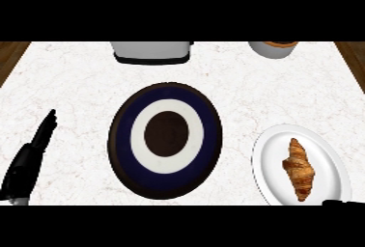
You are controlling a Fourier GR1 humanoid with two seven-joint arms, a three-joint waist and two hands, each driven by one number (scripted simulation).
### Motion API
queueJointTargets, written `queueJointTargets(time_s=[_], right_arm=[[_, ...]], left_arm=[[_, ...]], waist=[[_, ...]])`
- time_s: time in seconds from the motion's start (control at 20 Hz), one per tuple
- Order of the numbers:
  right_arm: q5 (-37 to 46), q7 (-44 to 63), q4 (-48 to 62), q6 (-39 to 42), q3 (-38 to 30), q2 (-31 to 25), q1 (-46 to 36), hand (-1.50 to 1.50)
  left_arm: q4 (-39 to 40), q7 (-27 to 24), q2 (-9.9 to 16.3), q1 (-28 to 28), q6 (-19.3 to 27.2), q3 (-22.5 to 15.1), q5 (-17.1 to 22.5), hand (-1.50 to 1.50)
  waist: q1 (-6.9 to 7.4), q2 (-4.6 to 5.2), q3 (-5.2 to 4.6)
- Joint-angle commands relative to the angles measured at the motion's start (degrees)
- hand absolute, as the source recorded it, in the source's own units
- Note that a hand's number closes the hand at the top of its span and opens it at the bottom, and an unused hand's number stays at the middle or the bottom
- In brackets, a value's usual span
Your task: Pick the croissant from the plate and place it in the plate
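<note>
While the croissant (pixel 299 169) lies on the white plate (pixel 269 149), the right hand (pixel 343 203) barely shows just beyond that plate's near rim; its fingers cannot be made out. Left of the dark plate (pixel 124 120), the left hand (pixel 32 154) rests with straight fingers.

The counter (pixel 78 82) was white marble with faint veining; the middle plate (pixel 122 144) carried rings of dark brown, navy blue and white round a dark brown centre; the right plate (pixel 269 144) was plain white; the croissant (pixel 299 168) was golden brown; the left hand (pixel 28 159) was black.
</note>
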Motion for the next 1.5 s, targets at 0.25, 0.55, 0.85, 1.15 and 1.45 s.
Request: queueJointTargets(time_s=[0.25,0.55,0.85,1.15,1.45], right_arm=[[1.63,-1.83,10.61,11.24,2.13,1.74,-5.83,-1.5],[4.99,-2.63,15.52,14.78,2.9,6.5,-10.42,-1.5],[9.22,-4.58,17.78,17.56,4.48,10.48,-9.54,-1.5],[11.57,-7.96,22.64,20.12,1.18,13.23,-9.89,-1.5],[14.33,-7.02,23.79,21.72,0.71,16.22,-12.5,-1.5]], left_arm=[[0.47,-0.5,-4.16,0.76,0.13,0.2,-4.63,0.0],[-0.08,0.44,-2.8,0.73,-5.14,5.41,-3.52,0.0],[-3.82,-1.2,-6.61,5.98,-3.7,5.12,-7.69,0.0],[-6.07,2.37,-7.79,3.74,-6.89,8.12,-8.72,0.0],[3.11,0.21,-10.73,-2.07,-8.34,10.42,-11.46,0.0]], waist=[[-0.5,-0.13,0.02],[-0.34,-0.11,0.02],[-0.4,-0.16,0.02],[-0.48,-0.16,0.02],[-0.62,-0.12,0.0]])
